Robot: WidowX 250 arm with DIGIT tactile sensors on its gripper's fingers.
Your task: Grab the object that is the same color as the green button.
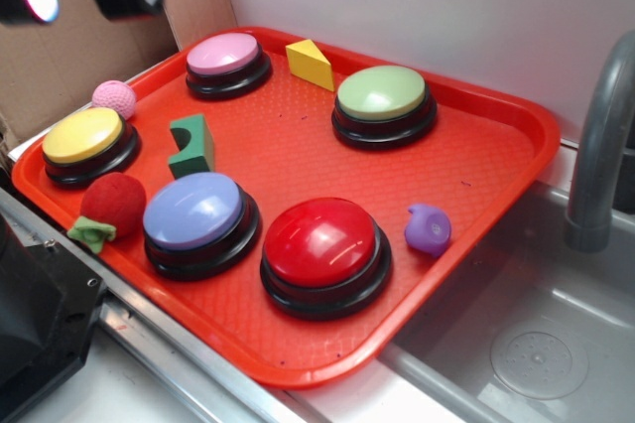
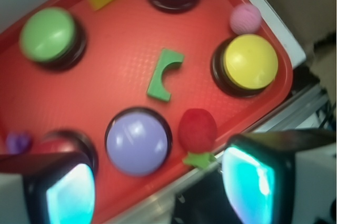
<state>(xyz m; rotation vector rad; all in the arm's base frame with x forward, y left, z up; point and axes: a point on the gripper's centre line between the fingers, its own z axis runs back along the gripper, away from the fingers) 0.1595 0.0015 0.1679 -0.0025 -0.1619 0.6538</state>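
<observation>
My end effector [image 2: 158, 192] hangs high over the tray's [image 2: 126, 71] near edge, fingers [image 2: 68, 195] spread apart, empty. The green block [image 2: 164, 74] lies mid-frame; the green button [image 2: 48, 33] sits upper left.

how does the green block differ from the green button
The green block is much smaller than the green button. The block is a darker green and angular with an arch-shaped notch; the button is a pale green round dome on a black base. The block sits near the tray's middle between the yellow and lavender-blue buttons; the button sits toward the back edge. Both are green and rest on the red tray.
</observation>
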